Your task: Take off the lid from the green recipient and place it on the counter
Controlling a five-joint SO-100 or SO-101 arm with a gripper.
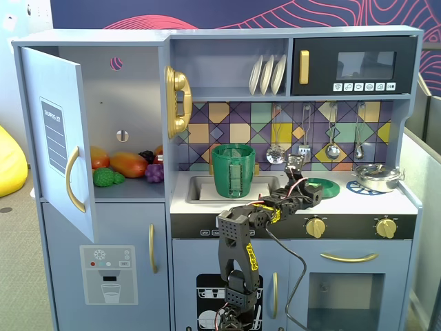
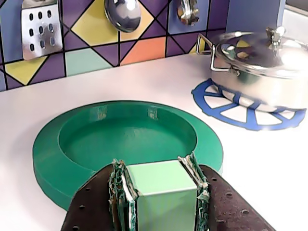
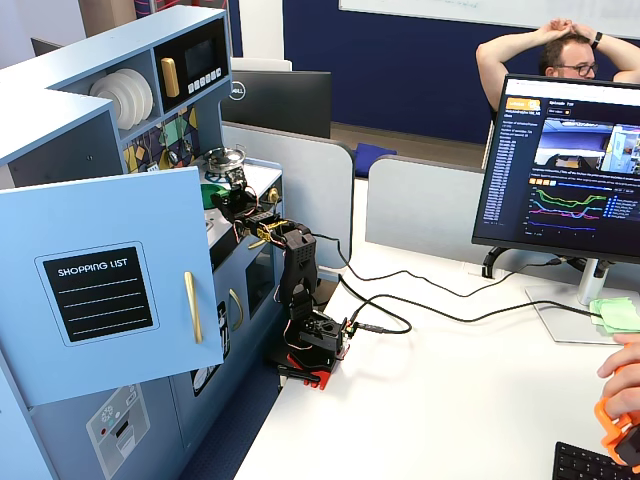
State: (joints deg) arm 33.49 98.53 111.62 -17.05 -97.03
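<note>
The green lid (image 2: 72, 144) lies flat on or just above the white counter (image 2: 159, 82), to the left of the blue burner ring in the wrist view. My gripper (image 2: 159, 173) is shut on the lid's light green blocky knob (image 2: 161, 192), one finger on each side. In a fixed view the lid (image 1: 324, 184) and gripper (image 1: 313, 194) are to the right of the sink recess. The tall dark-green recipient (image 1: 233, 170) stands in the sink recess, its top uncovered. In another fixed view the gripper (image 3: 228, 197) reaches over the counter; the lid is barely visible there.
A silver metal pan (image 2: 260, 53) with its own lid sits on the blue burner ring (image 2: 226, 103) just right of the green lid; it also shows in a fixed view (image 1: 375, 176). Utensils (image 1: 332, 138) hang on the tiled backsplash. The fridge door (image 1: 58, 138) stands open at left.
</note>
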